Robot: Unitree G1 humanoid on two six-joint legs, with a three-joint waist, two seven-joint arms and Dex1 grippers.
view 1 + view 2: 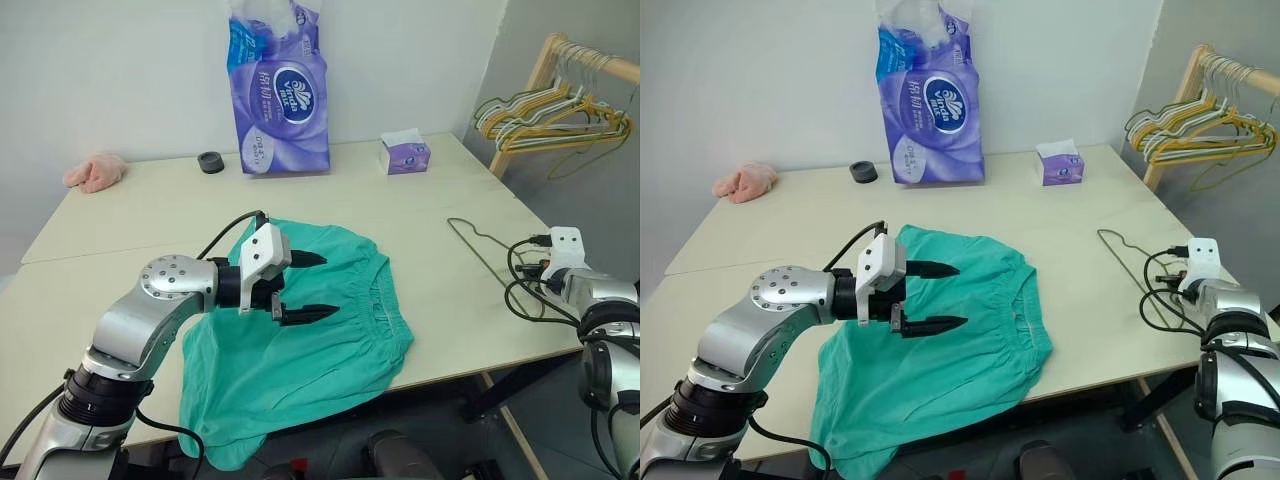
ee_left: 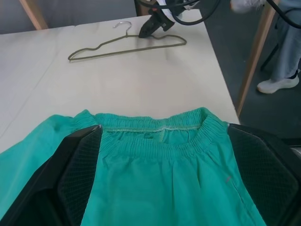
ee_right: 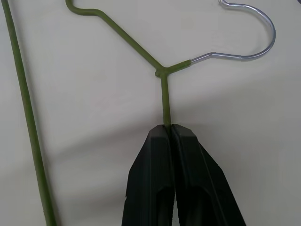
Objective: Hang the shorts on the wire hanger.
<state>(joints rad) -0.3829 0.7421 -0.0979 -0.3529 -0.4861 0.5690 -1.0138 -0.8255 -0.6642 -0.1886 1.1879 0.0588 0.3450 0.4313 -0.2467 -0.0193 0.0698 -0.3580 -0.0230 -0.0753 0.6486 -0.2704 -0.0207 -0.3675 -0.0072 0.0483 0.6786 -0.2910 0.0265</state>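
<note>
Shorts flat on counter beneath wide-spread left claw; wire hanger beside them near counter's right edge, shoulder wire pinched in closed right claw.

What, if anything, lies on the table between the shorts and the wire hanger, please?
Nothing: in the left wrist view, only bare table separates the waistband of the shorts from the wire hanger. The head views show the same gap.
</note>
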